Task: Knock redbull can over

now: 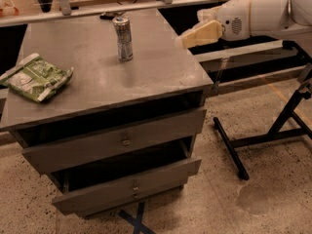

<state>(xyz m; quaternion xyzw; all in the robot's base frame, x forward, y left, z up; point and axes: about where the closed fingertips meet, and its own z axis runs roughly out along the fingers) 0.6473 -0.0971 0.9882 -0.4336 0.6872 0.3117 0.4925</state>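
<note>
The redbull can [123,38] is a slim silver can with blue patches. It stands upright at the back middle of the grey cabinet top [151,77]. My gripper [194,36], cream-coloured at the end of a white arm [258,16], hovers over the cabinet's right edge. It is to the right of the can, about level with it, and clear of it with a gap between them.
A green snack bag [36,77] lies on the left of the cabinet top. A small dark object [108,16] lies behind the can. Two drawers [122,143] below stand slightly open. A black metal stand [273,130] is on the floor at right. A rail [146,4] runs along the back.
</note>
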